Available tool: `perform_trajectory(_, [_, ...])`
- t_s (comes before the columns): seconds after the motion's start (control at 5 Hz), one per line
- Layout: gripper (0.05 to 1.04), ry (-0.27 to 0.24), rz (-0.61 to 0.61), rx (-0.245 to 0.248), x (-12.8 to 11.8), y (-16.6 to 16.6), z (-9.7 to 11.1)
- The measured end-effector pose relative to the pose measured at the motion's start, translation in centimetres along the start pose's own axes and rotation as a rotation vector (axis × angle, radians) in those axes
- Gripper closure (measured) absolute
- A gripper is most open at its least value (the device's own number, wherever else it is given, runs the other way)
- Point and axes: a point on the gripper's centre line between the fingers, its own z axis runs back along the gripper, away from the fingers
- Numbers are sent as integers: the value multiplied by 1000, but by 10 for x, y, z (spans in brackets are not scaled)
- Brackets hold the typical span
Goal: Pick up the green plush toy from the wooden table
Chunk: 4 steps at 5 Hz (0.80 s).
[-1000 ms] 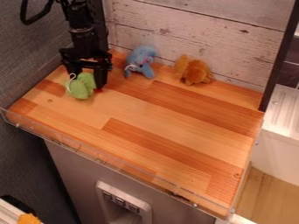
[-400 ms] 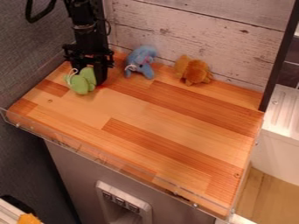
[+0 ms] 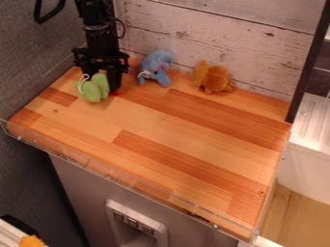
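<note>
Nearest us on the wooden top is the green plush, far left, right at the gripper. It's pinching the toy, not just around it. We'd check the grip on the soft body, go slow, and give the blue plush and orange-brown one behind some room. No readable labels we can spot.

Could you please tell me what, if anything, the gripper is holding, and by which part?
The gripper appears to hold the green soft toy by its upper part; exactly where the fingers press cannot be told.
</note>
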Motion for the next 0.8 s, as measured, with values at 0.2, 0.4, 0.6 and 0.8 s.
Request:
perform_trajectory(0.2, [463,36,-149,-1,0,-6,21])
perform_trajectory(0.4, [463,31,-270,2,4,-5,57])
perform_trajectory(0.6, [463,34,-321,3,5,-4,76])
perform_trajectory(0.8, [463,29,-287,5,6,-3,87])
